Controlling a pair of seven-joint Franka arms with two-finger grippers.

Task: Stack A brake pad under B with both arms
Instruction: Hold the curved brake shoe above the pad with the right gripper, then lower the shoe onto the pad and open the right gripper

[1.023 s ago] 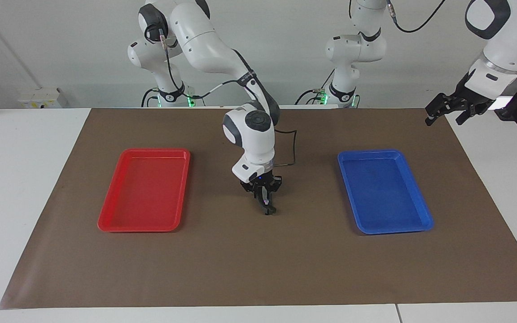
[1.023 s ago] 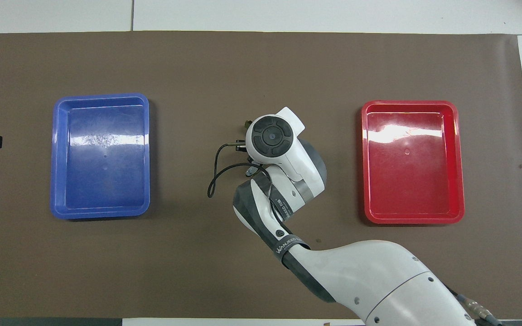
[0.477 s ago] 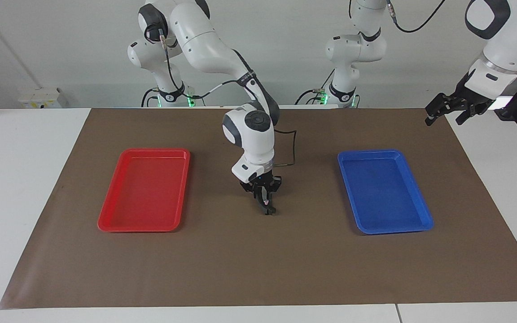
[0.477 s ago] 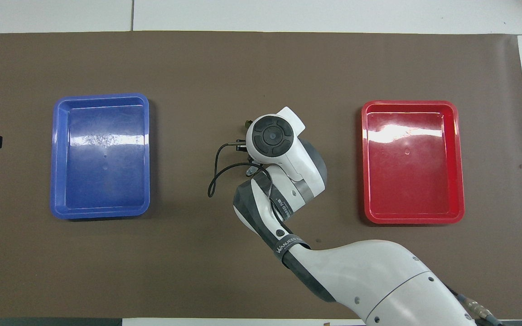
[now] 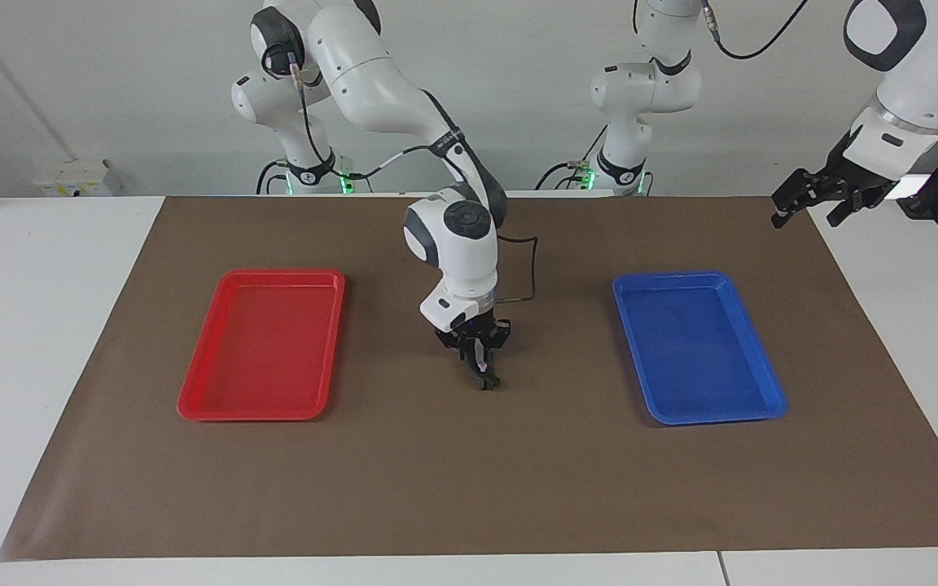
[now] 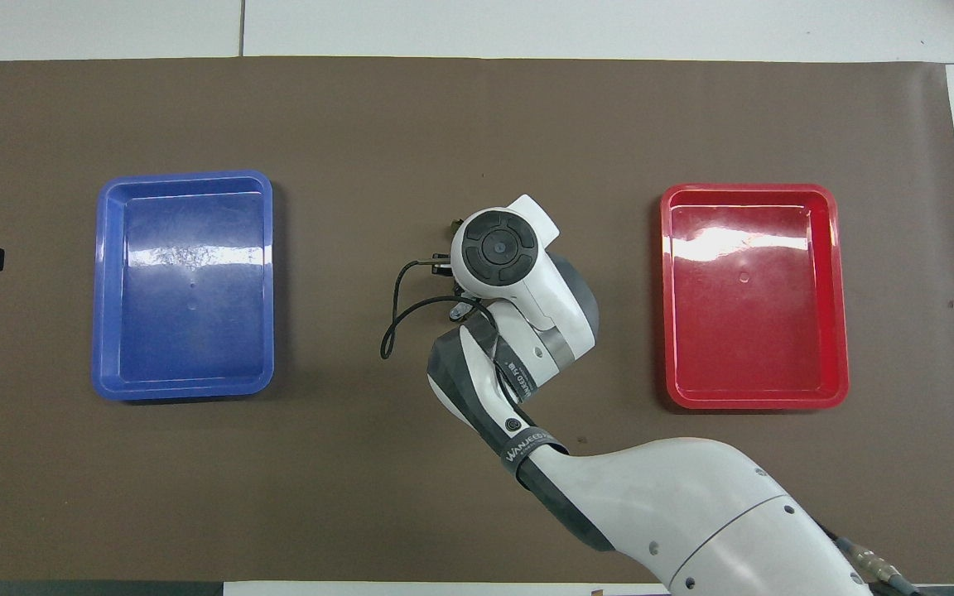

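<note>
My right gripper (image 5: 483, 376) points straight down over the middle of the brown mat (image 5: 469, 480), between the two trays. Its fingers are about half open on a small dark piece (image 5: 492, 382) at the mat's surface, seemingly a brake pad; I cannot tell which pad it is. In the overhead view the right wrist (image 6: 495, 248) hides the gripper, and only a dark sliver (image 6: 450, 223) shows beside it. No other pad is in view. My left gripper (image 5: 813, 203) waits raised over the mat's corner at the left arm's end, open and empty.
A red tray (image 5: 261, 411) lies toward the right arm's end and a blue tray (image 5: 709, 415) toward the left arm's end; both hold nothing. The white bases of my two arms, with green lights, stand at the robots' edge of the table.
The right wrist has hardly moved; the gripper tip stays at the same spot. The left arm has not moved.
</note>
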